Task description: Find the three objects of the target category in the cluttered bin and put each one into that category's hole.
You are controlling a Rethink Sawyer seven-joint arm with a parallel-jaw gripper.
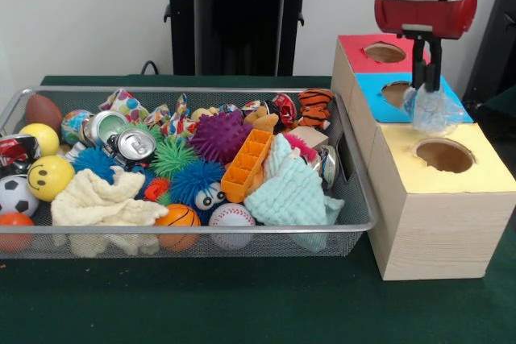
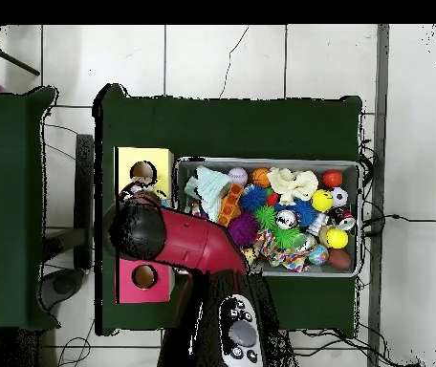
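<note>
My gripper [image 1: 427, 80] hangs at the right, above the blue-topped box [image 1: 451, 104]. Its fingers are shut on the top of a see-through plastic bottle [image 1: 434, 112], which dangles over the box's near edge, between the blue hole [image 1: 395, 93] and the yellow hole [image 1: 444, 155]. The red-topped box's hole [image 1: 384, 52] lies farther back, uncovered. The wire-mesh bin [image 1: 193, 227] fills the left, piled with toys. I make out no other see-through bottles in it. In the overhead view the arm [image 2: 179, 239] hides the gripper and bottle; the red top's hole [image 2: 144, 276] shows.
The bin holds spiky rubber balls [image 1: 219, 136], silver cans [image 1: 133, 147], small sports balls, an orange tray [image 1: 247, 165], a cream cloth [image 1: 105, 199] and a mint cloth [image 1: 292, 191]. The three wooden boxes stand in a row right of the bin, the yellow-topped one [image 1: 484, 173] nearest the camera.
</note>
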